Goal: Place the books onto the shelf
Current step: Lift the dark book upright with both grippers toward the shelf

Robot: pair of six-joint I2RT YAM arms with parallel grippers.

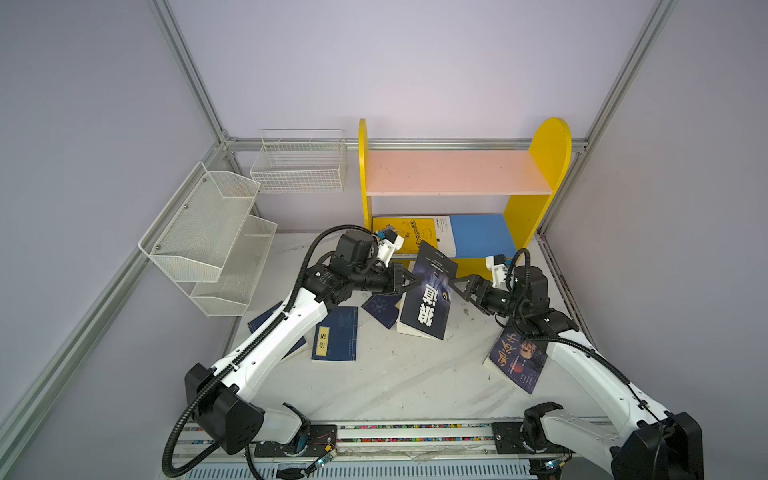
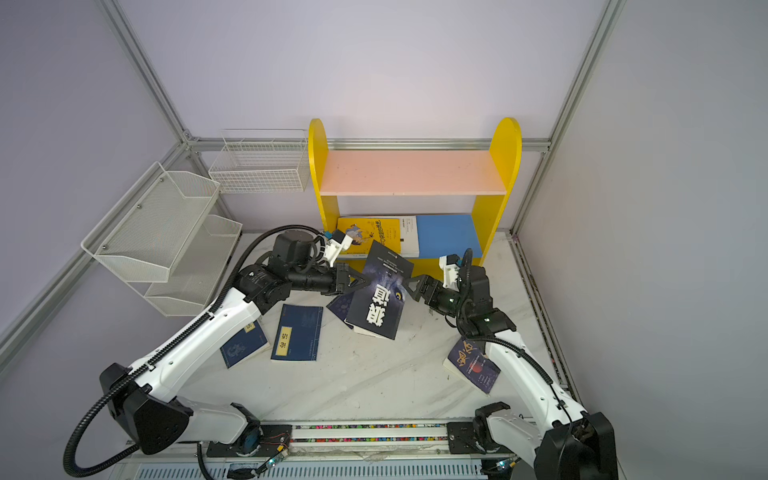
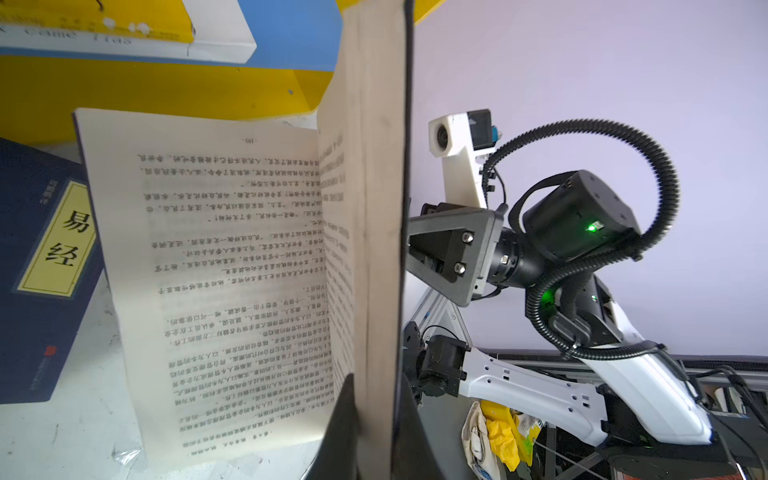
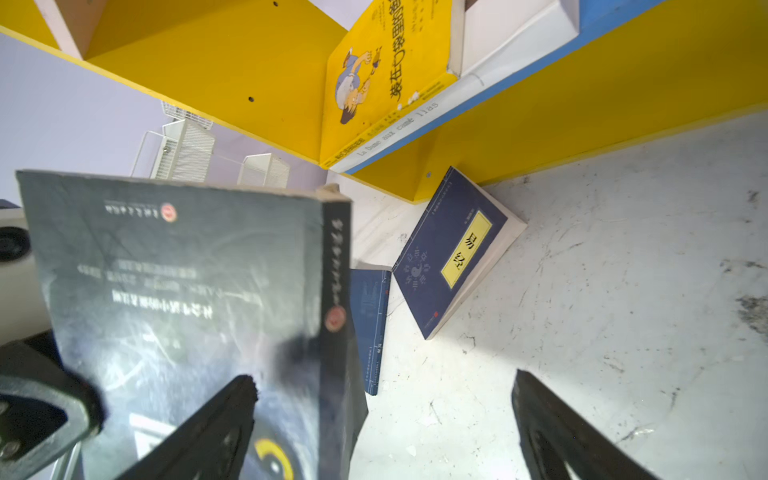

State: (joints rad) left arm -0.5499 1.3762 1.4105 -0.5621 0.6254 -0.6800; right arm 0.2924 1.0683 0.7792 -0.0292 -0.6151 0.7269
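Observation:
My left gripper (image 1: 417, 283) (image 2: 368, 282) (image 3: 376, 382) is shut on the page edge of a dark illustrated book (image 1: 428, 299) (image 2: 378, 299) (image 4: 178, 291). That book hangs tilted above the table before the shelf (image 1: 548, 166) (image 2: 505, 166). Some of its pages (image 3: 208, 270) fall open. My right gripper (image 1: 455, 286) (image 2: 409, 289) (image 4: 382, 376) is open at the book's spine side, one finger over the cover. A yellow book (image 1: 409, 232) (image 4: 386, 83) lies on a white book (image 1: 442, 232) on the blue lower board (image 1: 478, 232).
Navy books (image 1: 336, 334) (image 1: 382, 309) (image 4: 453, 253) lie on the table, one (image 1: 266, 322) under my left arm. Another dark book (image 1: 517, 361) lies under my right arm. A white mesh rack (image 1: 208, 232) and wire basket (image 1: 299, 166) stand at the back left.

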